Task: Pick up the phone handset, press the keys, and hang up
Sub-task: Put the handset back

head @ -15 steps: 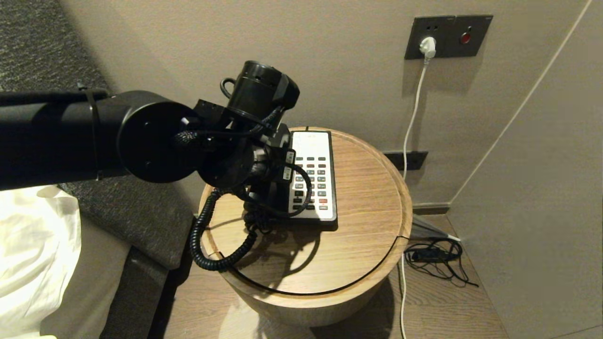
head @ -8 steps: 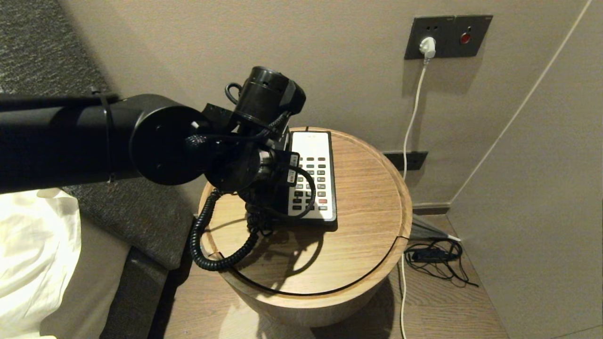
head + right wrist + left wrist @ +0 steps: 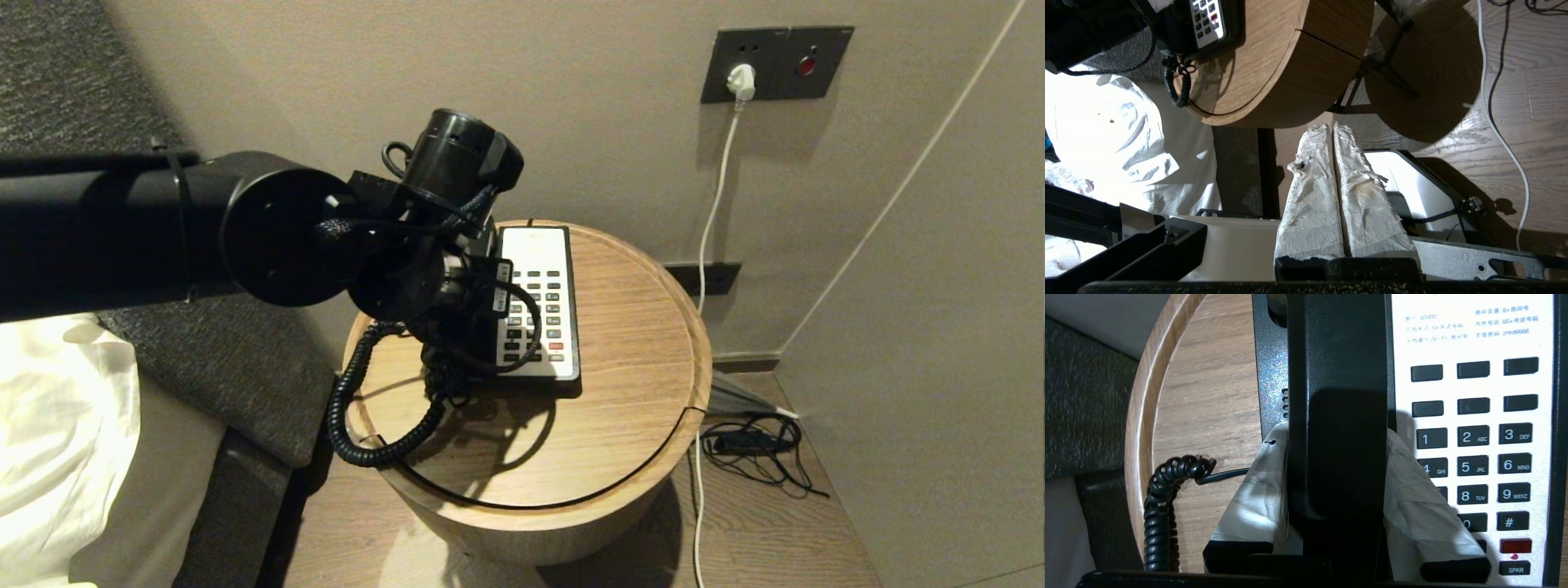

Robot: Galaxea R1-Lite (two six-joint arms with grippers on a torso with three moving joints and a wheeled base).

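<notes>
The left arm [image 3: 122,237] reaches in from the robot's left, its wrist bent downward. The left claw [image 3: 1337,433] has its two paper-wrapped fingers [image 3: 1257,494] clamped on either side of the black handset [image 3: 1343,396]. The right claw [image 3: 1333,130] hangs low beside the robot's base, its wrapped fingers [image 3: 1314,196] pressed together, holding nothing.

Handset [image 3: 1341,416] hidden in head view behind left arm [image 3: 147,233]; in left wrist view cut by top and bottom edges, ends unseen. Keypad [image 3: 1474,457] left column partly covered by taped fingers [image 3: 1412,490]; "4", "7", "0" keys half masked. Small print at upper right partly legible. Coiled cord [image 3: 367,425] jack end lost under wrist.
</notes>
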